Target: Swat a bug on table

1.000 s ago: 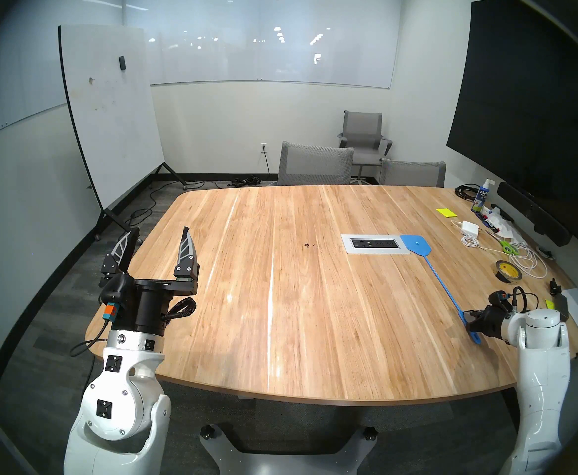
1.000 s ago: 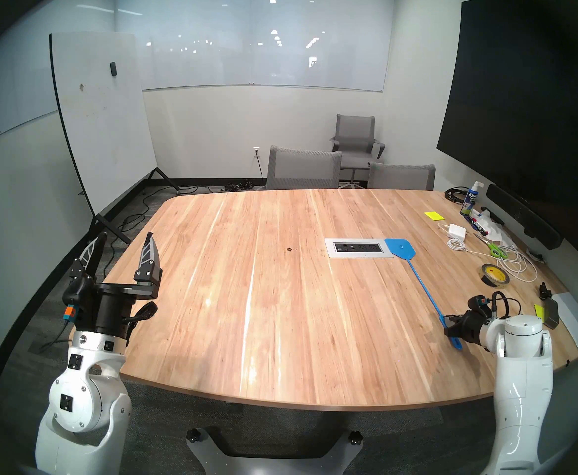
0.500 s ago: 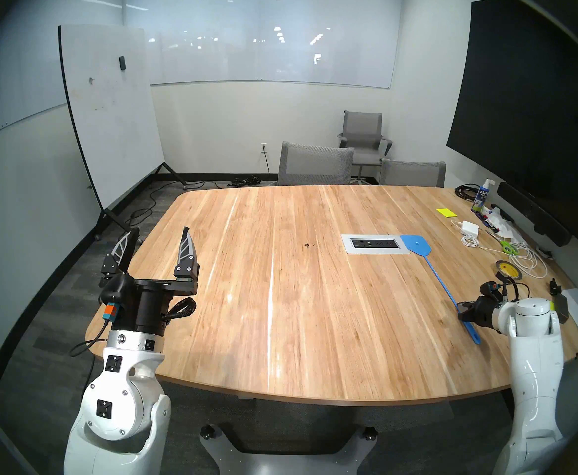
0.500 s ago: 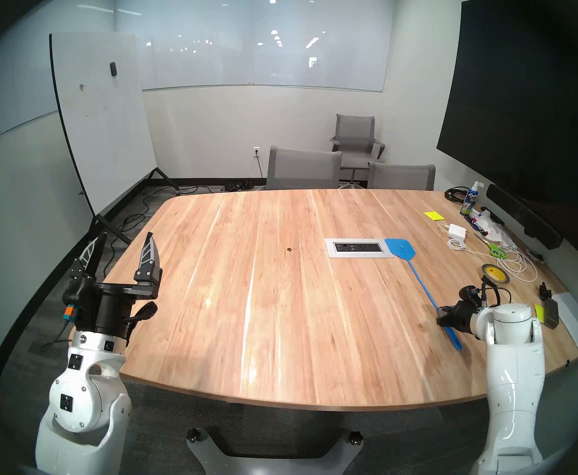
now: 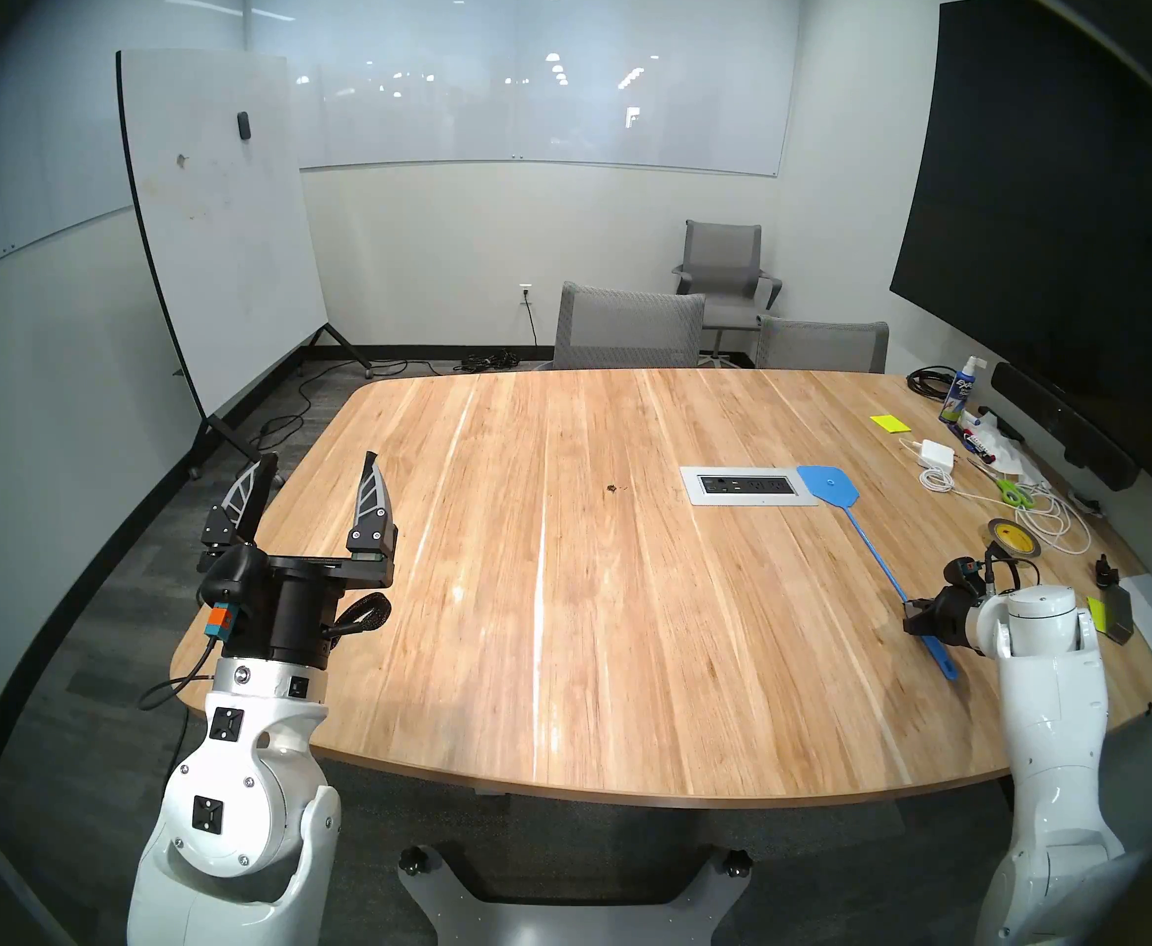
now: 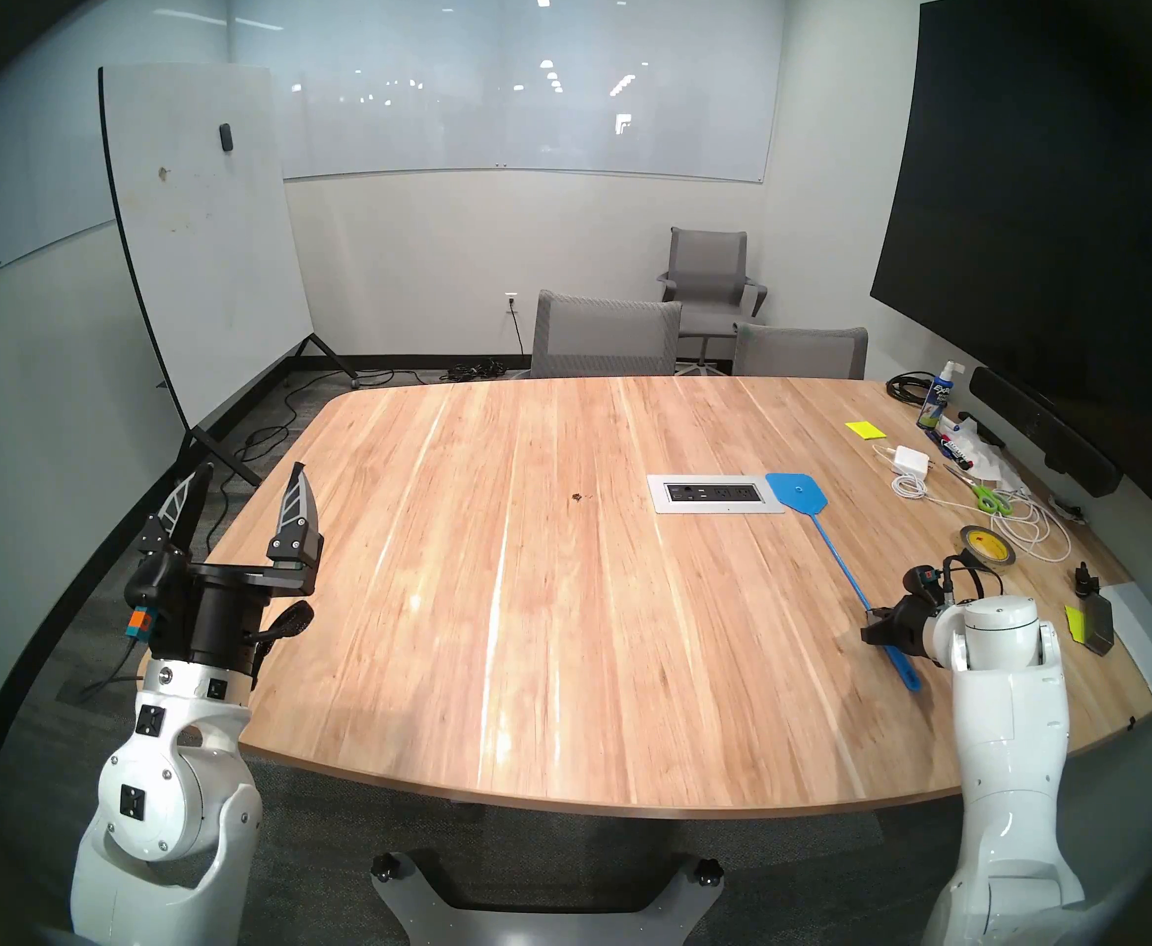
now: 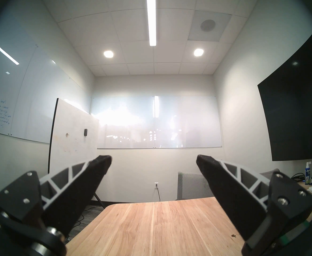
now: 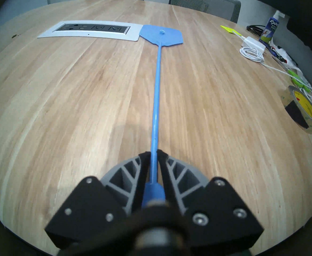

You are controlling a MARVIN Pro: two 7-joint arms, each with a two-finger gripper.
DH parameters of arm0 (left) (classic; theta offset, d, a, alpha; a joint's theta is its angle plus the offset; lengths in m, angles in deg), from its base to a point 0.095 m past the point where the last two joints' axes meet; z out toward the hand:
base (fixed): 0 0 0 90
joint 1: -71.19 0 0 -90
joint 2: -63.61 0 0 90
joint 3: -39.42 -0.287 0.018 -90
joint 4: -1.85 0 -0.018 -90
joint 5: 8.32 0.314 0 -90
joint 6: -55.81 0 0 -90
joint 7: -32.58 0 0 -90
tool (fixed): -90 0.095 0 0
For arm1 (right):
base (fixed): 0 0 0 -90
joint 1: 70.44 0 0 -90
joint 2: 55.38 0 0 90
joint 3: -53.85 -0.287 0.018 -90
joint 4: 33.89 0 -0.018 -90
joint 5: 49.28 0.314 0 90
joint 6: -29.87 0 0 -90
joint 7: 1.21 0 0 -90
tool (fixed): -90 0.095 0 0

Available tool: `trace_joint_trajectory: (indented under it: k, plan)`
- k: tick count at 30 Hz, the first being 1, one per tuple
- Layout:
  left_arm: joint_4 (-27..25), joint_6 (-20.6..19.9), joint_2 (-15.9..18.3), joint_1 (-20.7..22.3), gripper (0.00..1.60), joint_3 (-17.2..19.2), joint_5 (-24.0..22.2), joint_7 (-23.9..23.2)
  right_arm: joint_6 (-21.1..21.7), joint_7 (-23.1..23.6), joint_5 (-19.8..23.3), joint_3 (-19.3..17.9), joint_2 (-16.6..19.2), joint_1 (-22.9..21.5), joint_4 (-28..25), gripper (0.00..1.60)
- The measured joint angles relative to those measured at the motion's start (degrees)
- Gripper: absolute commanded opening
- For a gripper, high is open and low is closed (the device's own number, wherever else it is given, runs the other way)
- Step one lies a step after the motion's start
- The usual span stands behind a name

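Observation:
The bug (image 5: 611, 489) (image 6: 579, 496) (image 8: 14, 35) is a tiny dark speck on the light-wood table (image 5: 559, 651) (image 6: 491, 651), left of the outlet panel. It also shows by the base of the right finger in the left wrist view, as the bug (image 7: 233, 235). My right gripper (image 5: 909, 615) (image 6: 870, 627) (image 8: 153, 154) is shut on the thin handle of a blue fly swatter (image 5: 828, 493) (image 8: 156, 102). The swatter's head lies by the panel's right end. At the table's left edge my left gripper (image 5: 321, 458) (image 6: 252, 468) (image 7: 154, 157) stands open, empty and pointing up.
A silver outlet panel (image 5: 751, 487) is set into the table. A tape roll (image 5: 1013, 538), green scissors (image 5: 1013, 493), a white charger with cable (image 5: 935, 454), yellow notes and a spray bottle (image 5: 962, 392) crowd the right side. Grey chairs (image 5: 628, 330) stand at the far edge.
My right gripper has moved a little to the left and away from me, still shut on the swatter's handle. The swatter's head stays by the panel. The left arm has not moved.

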Motion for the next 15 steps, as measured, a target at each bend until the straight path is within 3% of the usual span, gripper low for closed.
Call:
trace_joint_trajectory:
  k: [3, 4, 6, 15]
  plan:
    - [0.00, 0.00, 0.00, 0.00, 1.60, 0.00, 0.00, 0.00, -0.40, 0.02, 0.00, -0.09, 0.06, -0.24, 0.43, 0.35]
    - [0.00, 0.00, 0.00, 0.00, 1.60, 0.00, 0.00, 0.00, -0.57, 0.06, 0.01, -0.20, 0.07, -0.25, 0.51, 0.24]
    - [0.00, 0.00, 0.00, 0.00, 1.60, 0.00, 0.00, 0.00, -0.84, 0.16, 0.11, -0.46, 0.06, -0.22, 0.66, 0.17]
    - [-0.02, 0.00, 0.00, 0.00, 1.60, 0.00, 0.00, 0.00, -1.34, 1.93, 1.39, -2.61, -0.07, 2.70, -1.70, 0.21]
